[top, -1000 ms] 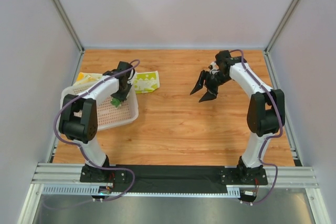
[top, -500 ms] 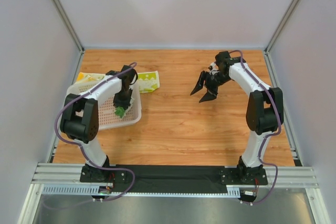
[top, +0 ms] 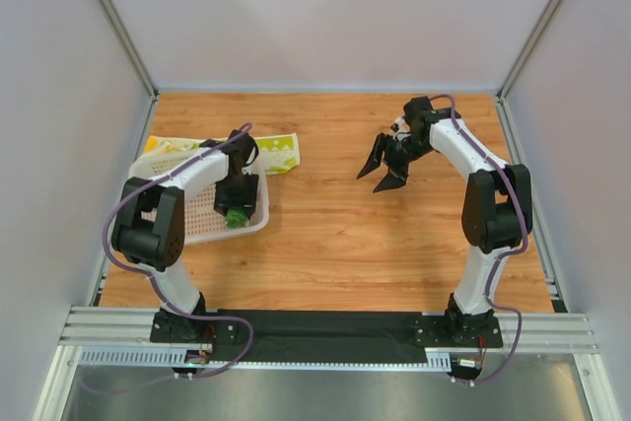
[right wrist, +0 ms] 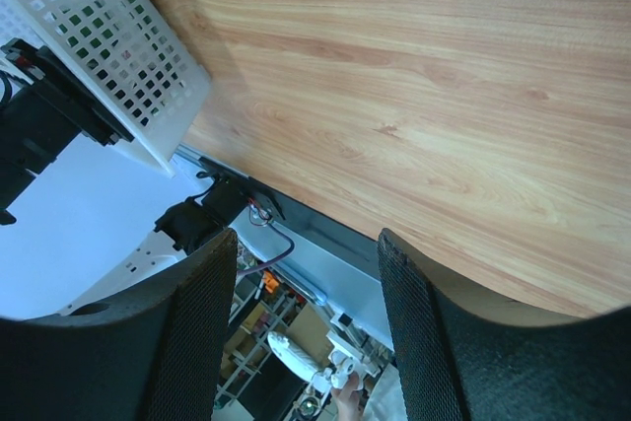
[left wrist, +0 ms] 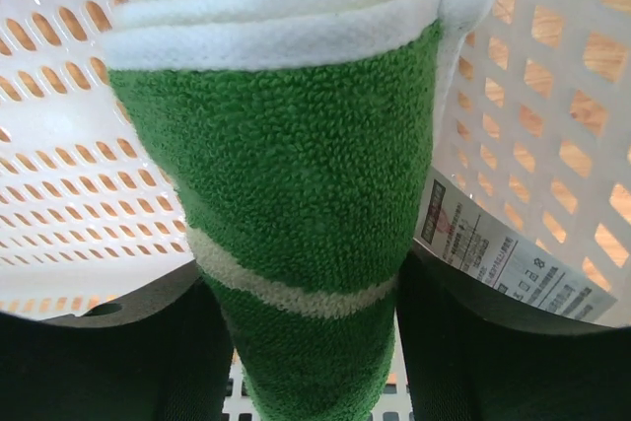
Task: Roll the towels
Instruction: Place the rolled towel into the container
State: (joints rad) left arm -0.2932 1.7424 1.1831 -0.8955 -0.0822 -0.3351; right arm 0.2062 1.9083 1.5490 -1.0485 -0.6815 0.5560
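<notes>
The green towel (left wrist: 296, 194), rolled, sits in the basket's (top: 202, 212) 4 o'clock corner between the left gripper's (top: 237, 208) fingers; whether they clamp it, I cannot tell. The yellow towel (top: 273, 153) lies at the basket's 1 o'clock, and the right gripper's (top: 385, 173) fingers stand apart.

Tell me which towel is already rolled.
The green towel, rolled up inside the basket. The yellow towel lies spread flat behind the basket.

The wood-grain table (top: 335, 224) carries a white mesh plastic basket (top: 200, 216) on its left side. A lime-yellow towel (top: 279, 153) lies flat just behind the basket, partly hidden by it.
</notes>
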